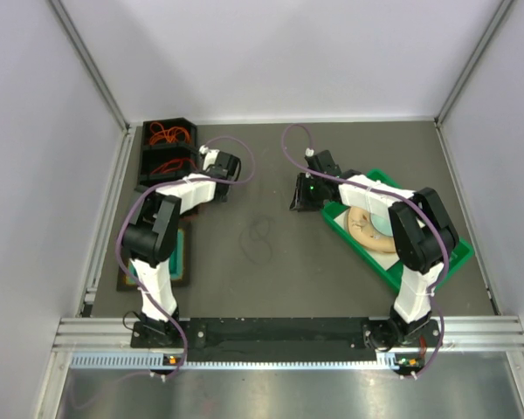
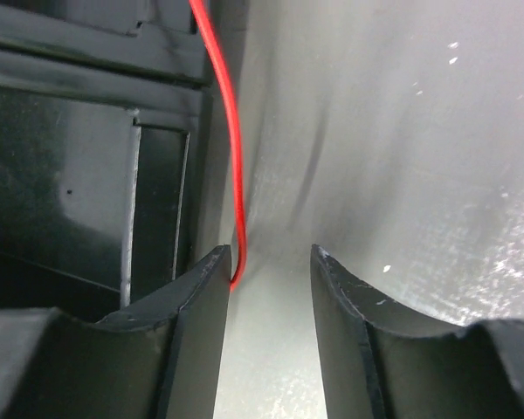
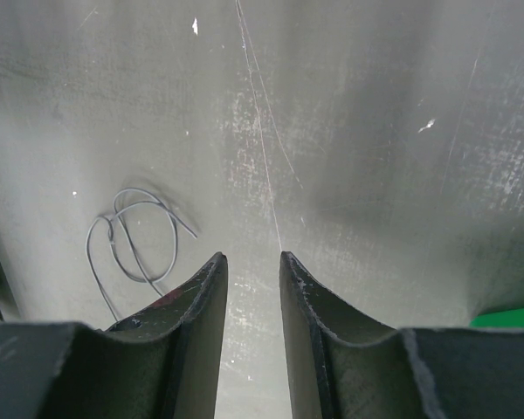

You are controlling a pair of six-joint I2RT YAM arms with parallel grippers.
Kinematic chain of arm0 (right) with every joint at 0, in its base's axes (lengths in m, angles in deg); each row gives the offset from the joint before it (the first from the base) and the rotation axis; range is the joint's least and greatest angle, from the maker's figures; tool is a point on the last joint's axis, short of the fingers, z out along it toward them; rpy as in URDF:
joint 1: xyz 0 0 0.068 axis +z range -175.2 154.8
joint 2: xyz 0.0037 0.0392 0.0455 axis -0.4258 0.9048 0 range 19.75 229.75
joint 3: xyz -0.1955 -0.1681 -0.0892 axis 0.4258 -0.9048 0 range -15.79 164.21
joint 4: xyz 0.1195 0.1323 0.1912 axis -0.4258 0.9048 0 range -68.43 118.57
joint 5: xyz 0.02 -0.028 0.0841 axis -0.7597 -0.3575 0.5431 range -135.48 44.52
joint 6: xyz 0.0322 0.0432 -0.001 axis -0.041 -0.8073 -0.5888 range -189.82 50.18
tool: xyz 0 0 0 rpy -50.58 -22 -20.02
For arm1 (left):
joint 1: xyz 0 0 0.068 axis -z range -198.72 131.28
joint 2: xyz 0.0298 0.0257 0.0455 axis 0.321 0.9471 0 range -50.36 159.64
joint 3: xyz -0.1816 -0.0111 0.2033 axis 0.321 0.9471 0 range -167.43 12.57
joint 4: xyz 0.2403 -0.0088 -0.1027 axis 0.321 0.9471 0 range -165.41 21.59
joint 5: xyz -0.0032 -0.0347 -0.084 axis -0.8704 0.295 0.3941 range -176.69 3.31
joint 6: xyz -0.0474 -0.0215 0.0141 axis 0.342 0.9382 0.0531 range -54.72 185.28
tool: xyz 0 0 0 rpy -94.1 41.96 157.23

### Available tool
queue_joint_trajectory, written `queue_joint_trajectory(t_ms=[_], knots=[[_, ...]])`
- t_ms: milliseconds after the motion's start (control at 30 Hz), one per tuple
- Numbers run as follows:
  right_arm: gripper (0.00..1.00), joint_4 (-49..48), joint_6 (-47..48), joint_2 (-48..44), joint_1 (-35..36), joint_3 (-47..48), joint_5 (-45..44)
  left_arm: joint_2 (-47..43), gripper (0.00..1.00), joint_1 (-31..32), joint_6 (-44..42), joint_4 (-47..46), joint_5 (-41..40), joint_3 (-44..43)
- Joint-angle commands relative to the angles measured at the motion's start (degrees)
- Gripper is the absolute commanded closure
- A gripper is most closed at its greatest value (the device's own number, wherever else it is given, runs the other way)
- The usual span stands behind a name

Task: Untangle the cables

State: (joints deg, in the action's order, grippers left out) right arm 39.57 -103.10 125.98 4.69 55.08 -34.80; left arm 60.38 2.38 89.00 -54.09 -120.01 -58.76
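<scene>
A thin dark cable [image 1: 260,240] lies in loose loops near the middle of the grey table [image 1: 332,288], between the two arms and touched by neither. The orange-red cables [image 1: 169,133] are bunched in the far compartment of a black plastic divided bin [image 1: 143,166] at the far left, and a few more strands are seen in the compartment nearer. Only the overhead view shows both kinds at once. In the left wrist view a single orange-red strand [image 2: 236,175] is shown running down beside the bin's dark wall to the inner edge of one finger [image 2: 205,297] of the left gripper [image 2: 271,253]. The fingers stand apart with a clear gap, and the strand is not pinched. This strand cannot be made out from above. In the right wrist view the dark cable's loops are shown on the table to the left of the right gripper [image 3: 253,257], whose fingers are parted by a narrow gap with nothing between them. A green plastic tray [image 1: 450,262] is set at the right, under the right arm, and a tan ring-shaped object [image 1: 367,229] with a pale centre is held in it. Only a green corner of the tray is caught by the right wrist camera.
</scene>
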Motion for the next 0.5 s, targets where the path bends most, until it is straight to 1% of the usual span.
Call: queue_joint_trajectory(t_ms=[0, 67, 100, 200, 233, 467], knots=[[0.69, -1.4, -0.2, -2.5, 0.6, 0.7, 0.3, 1.1, 0.51, 0.1, -2.3, -2.2, -2.1, -3.2], [0.69, -1.5, -0.2, -2.5, 0.6, 0.7, 0.2, 1.3, 0.54, 0.1, -2.8, -2.2, -2.2, -3.6], [0.69, -1.6, -0.1, -2.5, 0.6, 0.7, 0.2, 1.3, 0.66, 0.2, -3.0, -2.1, -2.2, -3.8], [0.69, -1.4, -0.2, -2.5, 0.6, 0.6, 0.1, 0.6, 0.85, 0.1, -3.9, -2.2, -3.0, -4.4], [0.69, -1.5, -0.2, -2.5, 0.6, 0.5, 0.1, 0.4, 1.00, 0.1, -4.3, -2.2, -3.8, -4.6], [0.69, -1.3, -0.2, -2.8, 0.6, 0.6, -0.1, -3.5, 1.00, 0.1, -9.1, -0.8, -3.8, -8.4]])
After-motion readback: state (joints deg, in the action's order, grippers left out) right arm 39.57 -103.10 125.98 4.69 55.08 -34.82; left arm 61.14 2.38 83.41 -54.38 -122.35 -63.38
